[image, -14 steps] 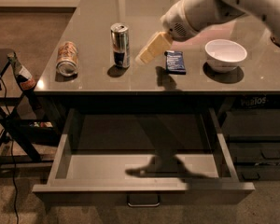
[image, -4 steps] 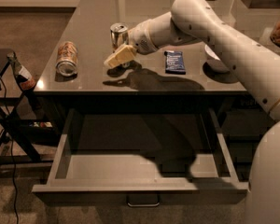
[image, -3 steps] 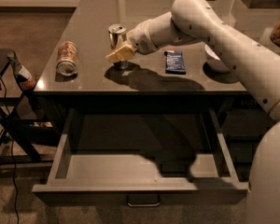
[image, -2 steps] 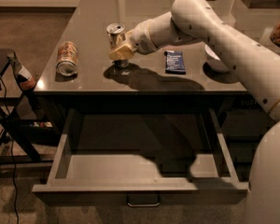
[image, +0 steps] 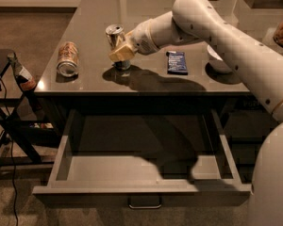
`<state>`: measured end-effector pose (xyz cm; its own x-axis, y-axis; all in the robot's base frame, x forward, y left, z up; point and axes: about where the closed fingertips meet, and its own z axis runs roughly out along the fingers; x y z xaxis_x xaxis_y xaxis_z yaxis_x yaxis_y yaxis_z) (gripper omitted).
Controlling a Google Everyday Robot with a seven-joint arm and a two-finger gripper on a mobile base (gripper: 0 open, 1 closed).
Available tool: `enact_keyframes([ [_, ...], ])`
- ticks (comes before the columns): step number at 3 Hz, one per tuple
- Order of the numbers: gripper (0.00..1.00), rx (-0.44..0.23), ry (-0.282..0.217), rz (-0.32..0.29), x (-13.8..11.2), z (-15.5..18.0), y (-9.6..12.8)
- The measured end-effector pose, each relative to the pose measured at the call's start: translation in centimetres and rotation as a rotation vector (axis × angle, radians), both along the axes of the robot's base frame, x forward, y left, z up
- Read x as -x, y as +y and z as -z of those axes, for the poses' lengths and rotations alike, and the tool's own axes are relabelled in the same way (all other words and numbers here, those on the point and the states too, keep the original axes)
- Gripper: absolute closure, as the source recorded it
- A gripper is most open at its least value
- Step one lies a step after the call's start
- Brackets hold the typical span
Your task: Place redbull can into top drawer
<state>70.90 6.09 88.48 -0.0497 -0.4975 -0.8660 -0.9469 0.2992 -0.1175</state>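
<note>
The redbull can [image: 115, 34] stands on the grey table top [image: 146, 13], a slim silver and dark blue can leaning slightly left, its base still close to the surface. My gripper [image: 121, 51] reaches in from the right and is shut around the can's middle, and its tan fingers [image: 124, 47] hide most of the can's body. The top drawer [image: 141, 190] is pulled wide open below the table's front edge and is empty inside, with its metal handle [image: 145, 204] at the front.
A stout orange-brown can [image: 68, 59] lies on its side at the table's left. A dark blue packet [image: 177, 62] lies right of the gripper. A white bowl [image: 216, 60] is partly hidden behind my arm. A bottle [image: 21, 74] sits on a black stand to the left.
My gripper moved left from beside the packet to the redbull can and closed on it. The can's top has shifted a little left.
</note>
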Motion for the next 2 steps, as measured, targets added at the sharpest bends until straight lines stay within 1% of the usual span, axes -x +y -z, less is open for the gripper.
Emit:
enact_keyframes([
  [1, 1.0, 0.027, -0.003, 0.025, 1.7, -0.5, -0.7],
  [2, 1.0, 0.042, -0.017, 0.067, 4.8, -1.2, -1.8],
])
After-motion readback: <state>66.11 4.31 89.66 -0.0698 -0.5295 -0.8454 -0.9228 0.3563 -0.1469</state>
